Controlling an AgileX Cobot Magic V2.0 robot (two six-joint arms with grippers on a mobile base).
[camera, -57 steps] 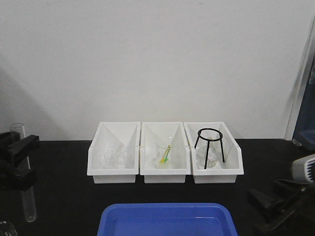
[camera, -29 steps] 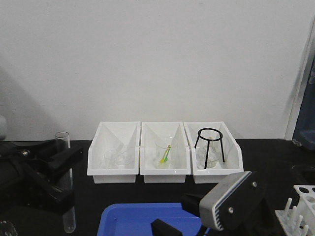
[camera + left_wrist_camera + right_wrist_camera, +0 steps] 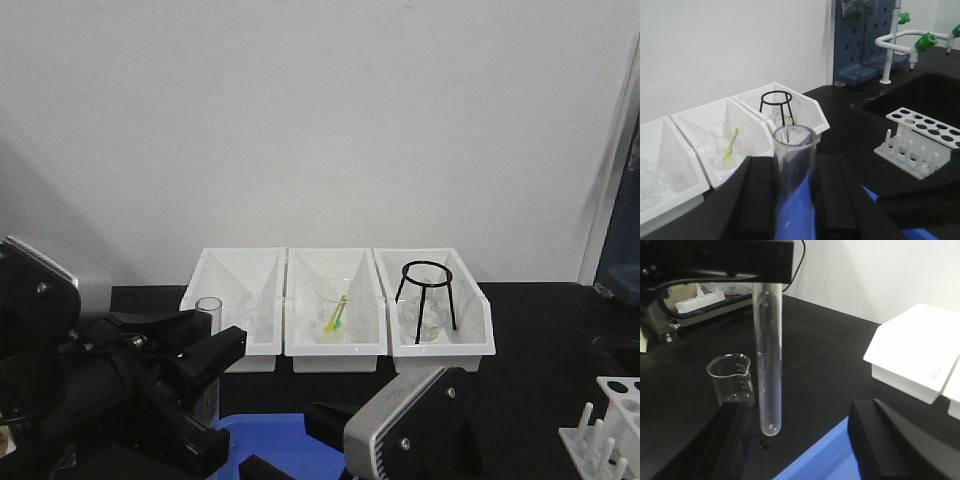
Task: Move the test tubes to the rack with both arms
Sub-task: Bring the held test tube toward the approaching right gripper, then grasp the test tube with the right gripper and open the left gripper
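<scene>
1. Right hand (image 3: 810, 452): positioned at the near left corner of the blue tray (image 3: 815, 460). The fingers are spread wide and grasp nothing. In the front view its black casing shows bright screws.
2. Left hand (image 3: 795, 200): clenched on one test tube (image 3: 767, 350) a little below its open rim. The tube stands upright, with its rounded end hanging above the black surface (image 3: 830, 350), just off the tray's left edge. It falls inside the right hand's open gap in the right wrist view and touches neither finger.
3. Beaker (image 3: 732, 380): stands on the surface left of the tray, near the tube's lower end. Printed graduation marks show on its wall but are too small to read.
4. Rack (image 3: 920, 145): stands on the surface well right of the tray, pegs on the tray side. Bare surface lies between the two.
5. Three white bins (image 3: 335, 340): set in a row beyond the tray's far edge.
   - The right bin holds a black tripod stand (image 3: 427, 290).
   - The middle bin holds glassware with a yellow-green item (image 3: 338, 312).
6. Sink (image 3: 910, 100): recessed beyond the rack, far right of the tray. Taps with green knobs (image 3: 927, 40) and a blue pegboard (image 3: 860, 40) stand behind it.
</scene>
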